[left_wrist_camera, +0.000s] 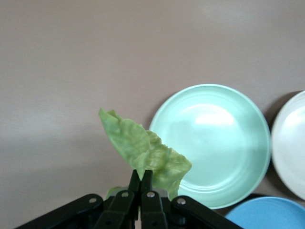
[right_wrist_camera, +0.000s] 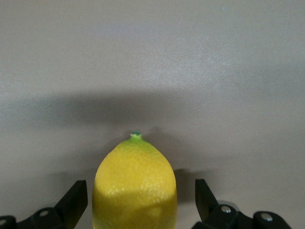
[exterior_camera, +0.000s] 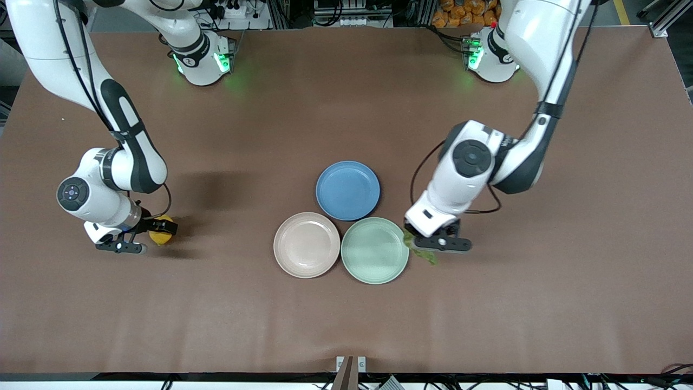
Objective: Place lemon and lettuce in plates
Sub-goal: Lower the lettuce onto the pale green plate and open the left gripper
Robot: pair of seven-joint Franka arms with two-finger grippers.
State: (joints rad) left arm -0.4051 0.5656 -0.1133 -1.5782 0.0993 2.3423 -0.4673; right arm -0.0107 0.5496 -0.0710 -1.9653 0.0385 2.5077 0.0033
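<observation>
The left claw [left_wrist_camera: 141,188] has its fingers pinched shut on the stem end of the lettuce [left_wrist_camera: 143,152], and the leaf hangs in the air just beside the rim of the mint plate [exterior_camera: 374,250], toward the left arm's end of the counter [exterior_camera: 487,314]. To finish this well, I'd say the arm needs to carry the leaf sideways until its floppy tip is over the middle of the plate, then lower before letting go, since a thin leaf can drift or drape over the rim if dropped from up high.

The right claw [exterior_camera: 142,237] is down by the lemon [exterior_camera: 161,230] near the right arm's end of the counter, well apart from the plates. Its fingers stand on either side of the fruit with a visible gap at each flank, so it is spread and not gripping yet. The lemon looks to be resting on the counter with its nubbed tip pointing away from the wrist. It should close squarely across the widest part, as a round, waxy fruit can squirt out of an off-centre pinch.

The beige-pink plate [exterior_camera: 306,245] sits empty, touching or nearly touching the mint one, with a blue plate [exterior_camera: 347,190] just beside both, farther from the front camera. The counter is a plain matte brown sheet, otherwise bare; racks and cabling line the room's edge by the arm bases.
</observation>
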